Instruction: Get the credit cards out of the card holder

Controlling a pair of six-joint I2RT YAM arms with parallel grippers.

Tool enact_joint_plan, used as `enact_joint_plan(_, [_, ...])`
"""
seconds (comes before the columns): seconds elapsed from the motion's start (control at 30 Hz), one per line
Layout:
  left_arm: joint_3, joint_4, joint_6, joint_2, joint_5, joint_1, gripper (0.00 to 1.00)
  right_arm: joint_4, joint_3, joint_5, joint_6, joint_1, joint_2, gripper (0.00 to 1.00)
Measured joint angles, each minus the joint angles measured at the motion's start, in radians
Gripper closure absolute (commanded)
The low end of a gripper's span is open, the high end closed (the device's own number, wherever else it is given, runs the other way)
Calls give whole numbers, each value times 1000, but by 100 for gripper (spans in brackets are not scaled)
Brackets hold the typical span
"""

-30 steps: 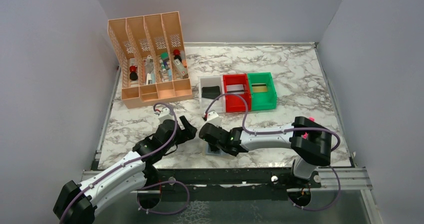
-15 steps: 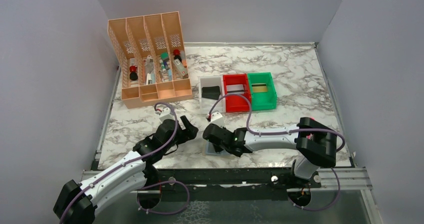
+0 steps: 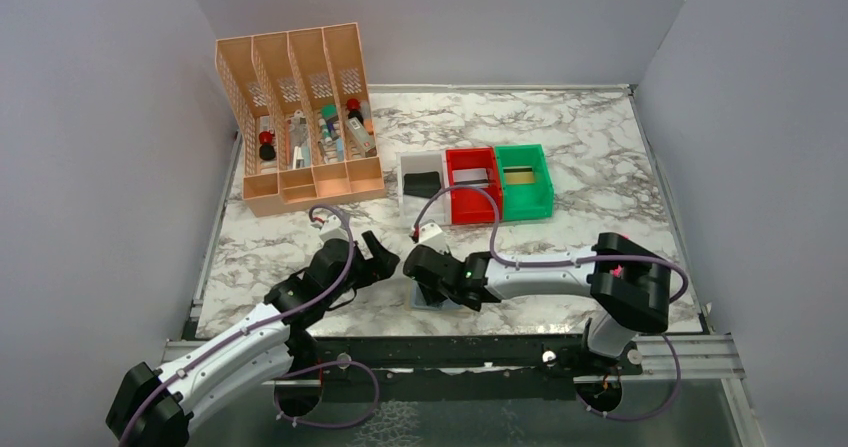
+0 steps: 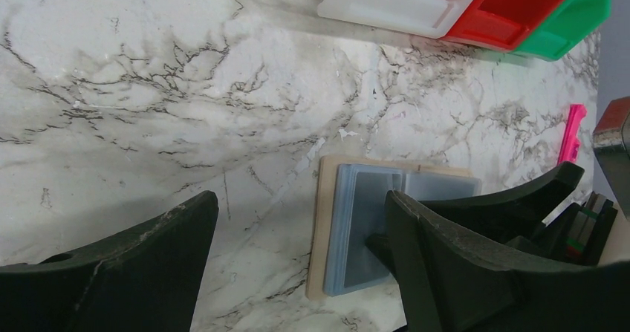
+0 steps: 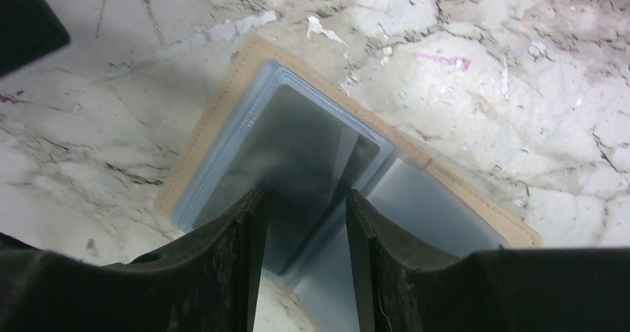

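The card holder (image 5: 423, 198) lies open on the marbled desk (image 3: 600, 157), low in the middle of the top view. The right gripper (image 5: 306, 197) stands over it, jaws partly apart above a dark credit card (image 5: 312, 135) tucked in a pocket. The left gripper (image 4: 301, 198) hovers just left of the holder, jaws wide apart and holding nothing.
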Motion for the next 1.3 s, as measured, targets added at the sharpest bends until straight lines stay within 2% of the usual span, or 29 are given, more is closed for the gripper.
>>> enact_joint_plan(0.4, [0,0,0,-7,12,0,13,18,45,-6,1,0,46,76])
enact_joint_plan(0.6, [0,1,2,1,24,0,13,28,42,-5,10,0,46,84])
enact_joint_plan(0.67, [0,2,3,7,27,0,13,29,42,-3,10,0,46,80])
enact_joint_plan(0.87, [0,10,3,16,37,0,13,6,35,3,6,0,30,58])
enact_joint_plan(1.07, [0,15,6,16,43,0,11,-41,41,0,-43,-1,2,49])
enact_joint_plan(1.3, [0,15,16,16,43,0,10,-39,43,-6,-48,-1,9,46])
